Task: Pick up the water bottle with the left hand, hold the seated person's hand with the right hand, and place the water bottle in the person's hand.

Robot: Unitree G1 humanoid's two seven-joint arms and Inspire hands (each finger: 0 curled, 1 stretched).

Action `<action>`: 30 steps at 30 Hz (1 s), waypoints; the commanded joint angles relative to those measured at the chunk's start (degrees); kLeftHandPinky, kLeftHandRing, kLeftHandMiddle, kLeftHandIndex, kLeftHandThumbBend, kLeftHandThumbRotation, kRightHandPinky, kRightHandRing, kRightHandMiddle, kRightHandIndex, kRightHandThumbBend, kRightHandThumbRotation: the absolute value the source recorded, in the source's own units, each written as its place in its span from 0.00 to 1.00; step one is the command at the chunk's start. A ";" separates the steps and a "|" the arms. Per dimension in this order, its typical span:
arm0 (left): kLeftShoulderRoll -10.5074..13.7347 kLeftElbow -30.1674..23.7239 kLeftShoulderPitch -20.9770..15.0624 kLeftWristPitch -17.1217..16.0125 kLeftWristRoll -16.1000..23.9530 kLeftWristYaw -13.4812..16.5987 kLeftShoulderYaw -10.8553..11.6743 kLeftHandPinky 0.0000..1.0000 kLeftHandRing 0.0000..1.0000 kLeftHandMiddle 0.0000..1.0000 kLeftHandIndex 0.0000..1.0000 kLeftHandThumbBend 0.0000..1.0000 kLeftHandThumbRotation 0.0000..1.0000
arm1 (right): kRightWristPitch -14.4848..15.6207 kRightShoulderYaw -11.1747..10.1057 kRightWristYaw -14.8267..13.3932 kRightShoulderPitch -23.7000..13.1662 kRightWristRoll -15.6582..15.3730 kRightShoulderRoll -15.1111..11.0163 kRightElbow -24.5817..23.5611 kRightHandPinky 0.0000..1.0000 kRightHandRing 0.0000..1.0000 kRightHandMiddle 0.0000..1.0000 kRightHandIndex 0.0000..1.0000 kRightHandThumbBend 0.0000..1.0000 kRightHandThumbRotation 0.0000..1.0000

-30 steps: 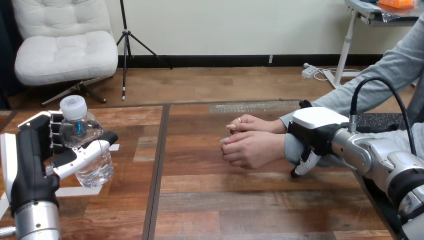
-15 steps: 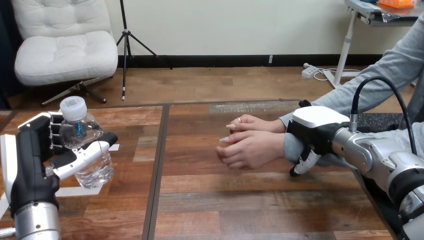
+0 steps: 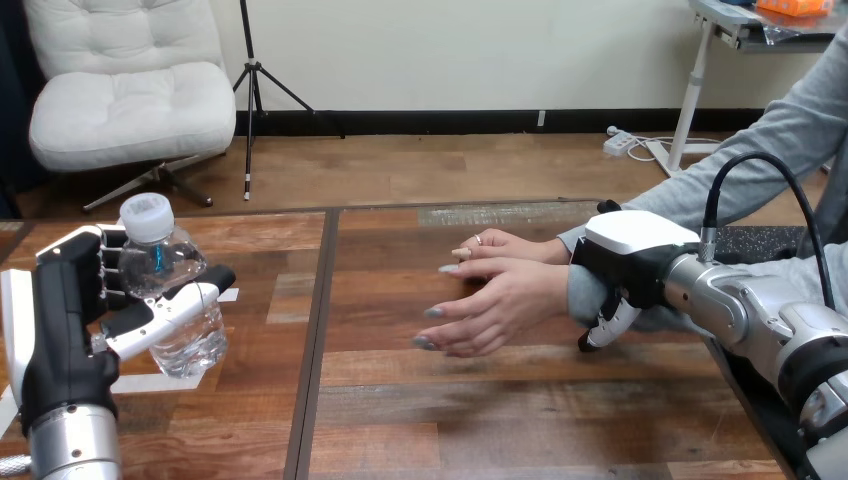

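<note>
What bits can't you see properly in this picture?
Head view:
1. The person's wrist, mostly under the robot's black-and-white right hand curled round it.
2. The person's farther hand, partly behind the nearer hand.
3. Part of the clear plastic water bottle with a white cap, crossed by the left hand's thumb.
4. The grey sleeve, cut off at the right edge.

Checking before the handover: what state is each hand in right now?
Left hand: closed round the water bottle.
Right hand: curled round the person's wrist.

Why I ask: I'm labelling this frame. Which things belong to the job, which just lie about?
Job: water bottle, left hand, right hand, person's nearer hand.
Lying about: white tape strips, person's farther hand.
</note>
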 commanded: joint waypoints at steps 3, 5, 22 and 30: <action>1.20 -2.52 -2.71 -2.28 0.81 0.24 0.09 0.31 0.37 0.42 0.43 0.76 0.00 | -0.39 -2.25 -1.33 -3.65 1.85 -0.93 -1.16 0.15 0.20 0.26 0.30 0.68 0.00; 1.23 -2.42 -2.69 -2.64 0.70 0.17 0.07 0.32 0.37 0.42 0.42 0.76 0.00 | -0.20 -2.14 -1.36 -3.65 1.89 -0.92 -1.20 0.15 0.20 0.27 0.30 0.69 0.00; 0.55 -3.10 -2.76 -1.65 -0.29 -0.70 -0.32 0.32 0.37 0.42 0.43 0.75 0.00 | -1.26 -2.66 -1.37 -3.47 3.51 -1.34 -1.74 0.16 0.21 0.27 0.30 0.70 0.00; 0.80 -1.62 -3.56 -2.63 -1.06 -1.52 -0.68 0.32 0.37 0.41 0.42 0.73 0.00 | -2.51 -3.45 -1.38 -3.27 3.93 -1.78 -2.12 0.17 0.22 0.28 0.31 0.71 0.00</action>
